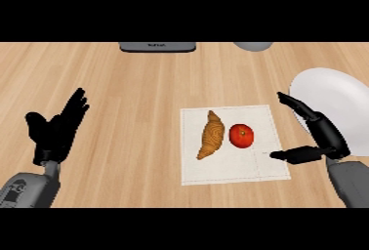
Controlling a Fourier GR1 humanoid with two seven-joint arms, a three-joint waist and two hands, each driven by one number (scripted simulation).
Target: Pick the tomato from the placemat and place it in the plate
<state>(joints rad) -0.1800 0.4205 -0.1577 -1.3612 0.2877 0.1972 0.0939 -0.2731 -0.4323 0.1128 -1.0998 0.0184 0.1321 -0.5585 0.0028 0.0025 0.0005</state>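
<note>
Tomato point(242, 135) on white placemat point(232, 168), just beside croissant point(210, 135), untouched. Right hand point(322, 133) spread wide at placemat's right edge, thumb and fingers apart, holding nothing; apparently shaped to close round the tomato. White plate point(329, 100) just behind it, handy for the transfer. Left hand point(54, 129) at left, resting, fingers straight and up.

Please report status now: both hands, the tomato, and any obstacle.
Left hand open, resting at left. Right hand open beside placemat. Tomato untouched on placemat, plate empty. Croissant left of tomato, not blocking.
</note>
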